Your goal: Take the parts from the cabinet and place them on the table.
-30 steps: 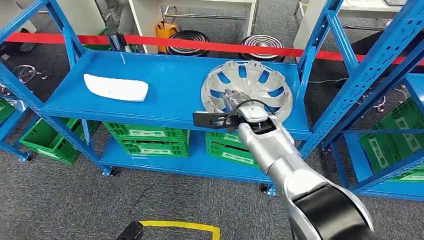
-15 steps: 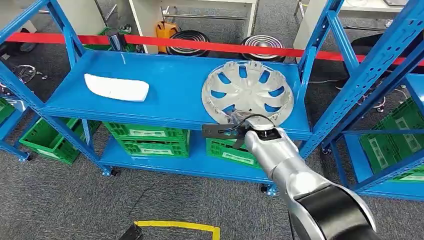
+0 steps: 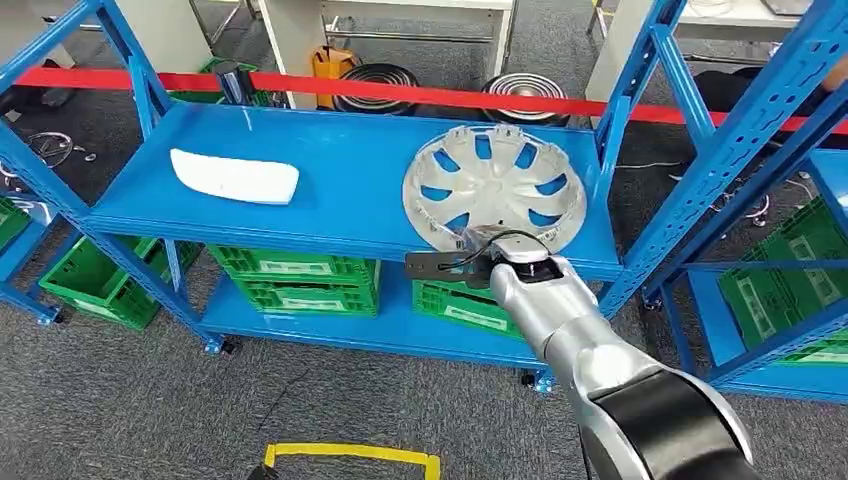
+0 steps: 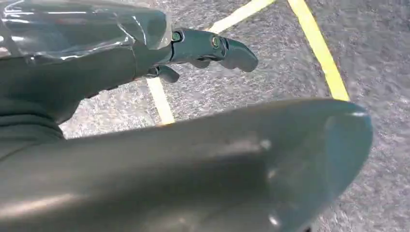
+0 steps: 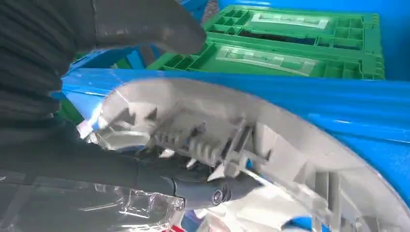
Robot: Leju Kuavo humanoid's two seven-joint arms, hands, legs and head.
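Observation:
A silver hubcap [image 3: 495,185] lies flat on the right part of the blue cabinet shelf [image 3: 340,190], its near rim at the shelf's front edge. A white curved part [image 3: 235,175] lies on the same shelf at the left. My right hand [image 3: 480,245] is at the hubcap's near rim. In the right wrist view its dark fingers [image 5: 193,188] reach inside the hubcap [image 5: 217,125], while the thumb [image 5: 145,24] stands apart from the rim, off the shelf's front edge. My left hand [image 4: 208,46] hangs over the floor, fingers extended, holding nothing.
Green crates [image 3: 295,280] stand on the lower shelf. Blue uprights [image 3: 740,130] frame the shelf at both sides. A red tape [image 3: 400,92] runs behind the cabinet, with dark round parts [image 3: 375,85] on the floor beyond. A yellow line [image 3: 350,452] marks the floor near me.
My right hand has drawn back from over the hubcap's middle to its near rim. The hubcap and the white part lie where they were.

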